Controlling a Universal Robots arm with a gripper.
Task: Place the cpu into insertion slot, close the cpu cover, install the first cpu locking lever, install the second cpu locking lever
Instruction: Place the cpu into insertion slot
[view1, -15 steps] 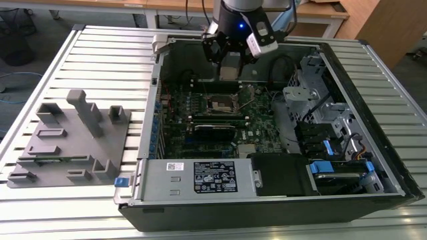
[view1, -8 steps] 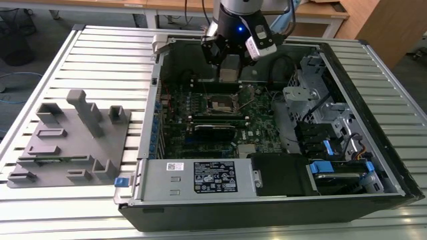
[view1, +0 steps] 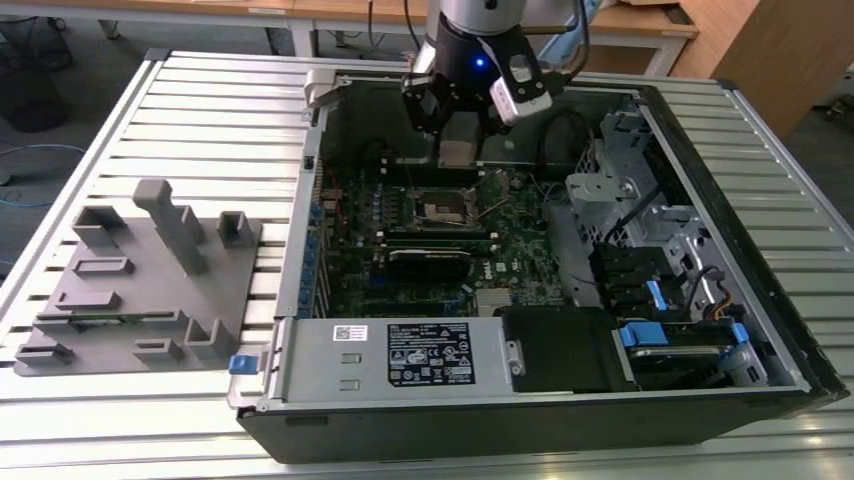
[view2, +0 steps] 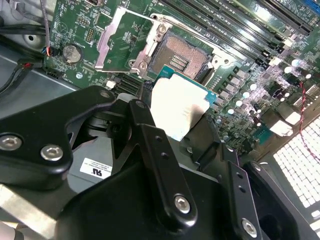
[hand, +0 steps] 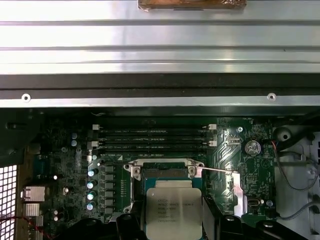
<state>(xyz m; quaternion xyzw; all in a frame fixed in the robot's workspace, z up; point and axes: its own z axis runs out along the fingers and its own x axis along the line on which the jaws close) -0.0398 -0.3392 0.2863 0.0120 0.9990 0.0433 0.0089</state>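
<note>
Your gripper (view2: 179, 121), black and two-fingered, is clamped on the cpu (view2: 180, 100). The cpu is a small flat square chip with a pale grey metal top and a thin green edge, pinched on two opposite sides between the fingers (view2: 150, 145). You are holding it in the air over the green circuit board (view1: 514, 245), close to the insertion slot (view2: 181, 56) and not in it. That small square black socket with a silvery rim lies bare, its field of contacts showing. The cpu cover (view2: 117, 40), a thin silvery metal frame with a large window, is swung open and lies back beside the slot, joined to it along one edge.

In both wrist views the gripper hides the part of the chip nearest the camera. In the first wrist view the chip also covers the slot's near edge. In the exterior view the chip is a small grey patch under the wrist, its shape hard to make out, and the arm is cut off above the wrist.

The chip's top carries several lines of dark print, too small to read. A white sticker (view2: 95, 168) sits on the computer case's inner wall. A black-and-white label marks the grey power supply box (view1: 334, 350) at the near end of the open black computer case (view1: 534, 440), which rests on the grey slatted metal surface (view1: 200, 100).
</note>
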